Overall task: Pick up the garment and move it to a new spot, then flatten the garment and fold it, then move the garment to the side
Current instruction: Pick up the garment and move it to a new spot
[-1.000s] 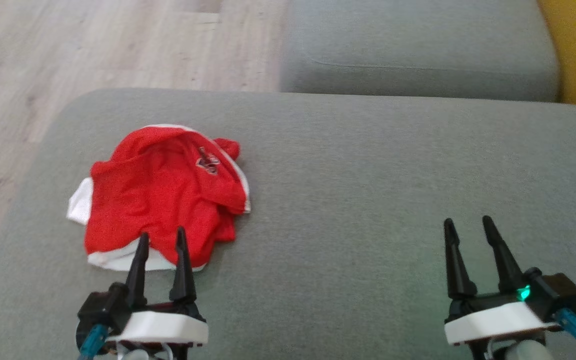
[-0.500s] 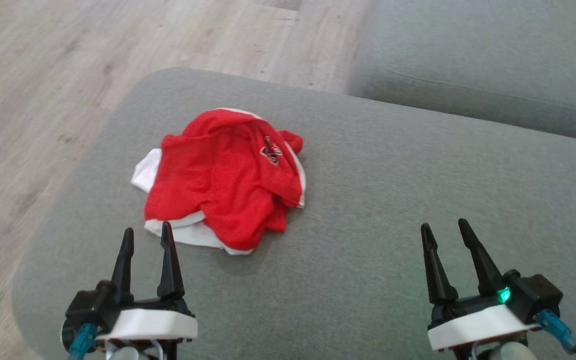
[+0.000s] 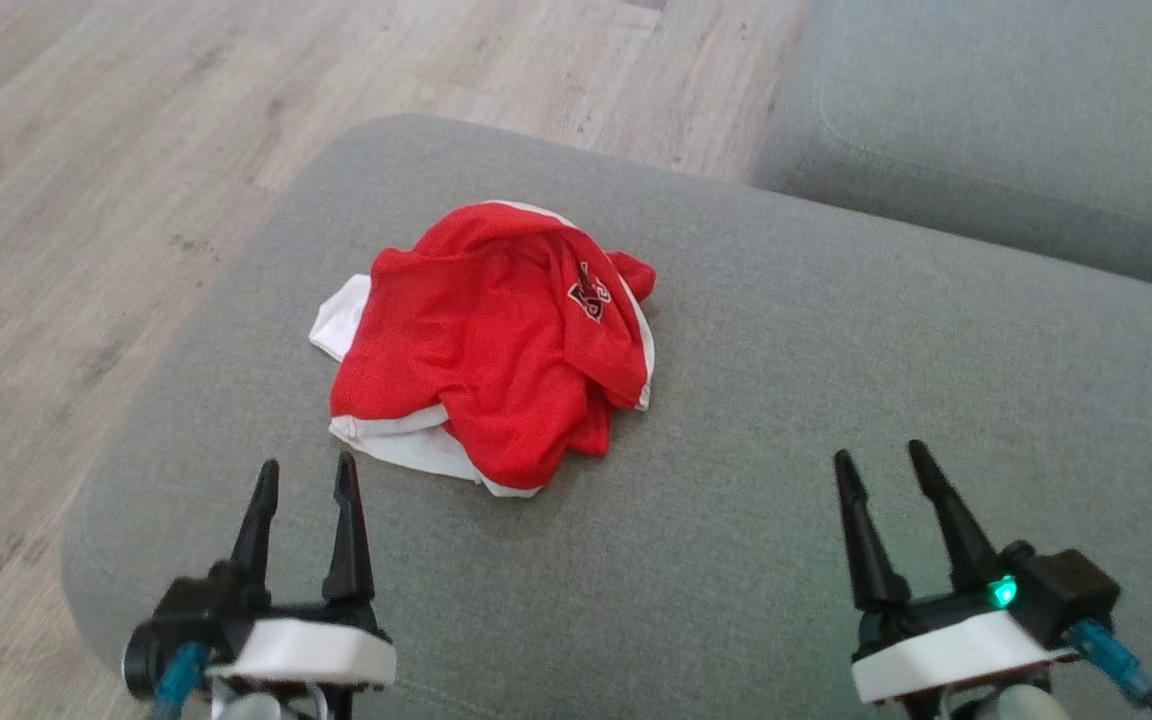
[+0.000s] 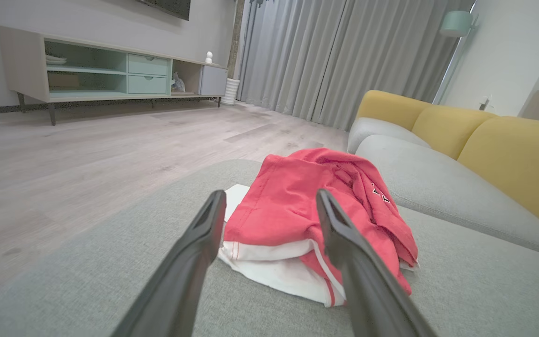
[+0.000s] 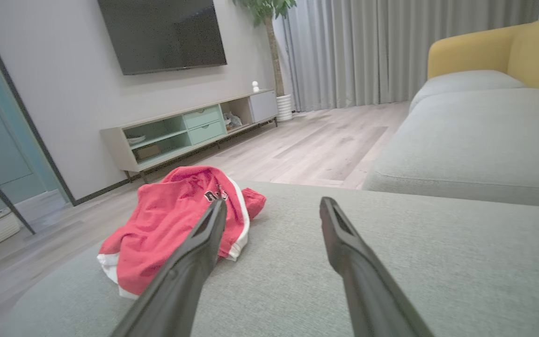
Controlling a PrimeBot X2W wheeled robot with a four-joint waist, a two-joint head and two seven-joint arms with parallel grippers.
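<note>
The garment (image 3: 496, 340) is a crumpled red piece with white trim and a dark logo, lying on the grey sofa cushion (image 3: 786, 380) toward its left end. My left gripper (image 3: 304, 472) stands open just short of the garment's near white hem, touching nothing. In the left wrist view the garment (image 4: 307, 210) lies right beyond the spread fingers (image 4: 194, 252). My right gripper (image 3: 880, 460) is open too, over bare cushion well to the garment's right. From the right wrist the garment (image 5: 176, 220) sits ahead and to the left.
Wooden floor (image 3: 116, 170) lies left of and beyond the cushion's rounded edge. A second grey seat (image 3: 1016, 130) stands at the back right, with yellow backrests (image 4: 508, 154). A TV cabinet (image 5: 185, 135) and curtains (image 4: 335, 61) stand across the room.
The head camera has swung, so the whole picture shifted rightward and tilted. Both grippers stay open. The left gripper's tips, which overlapped the hem a second ago, now stand short of it.
</note>
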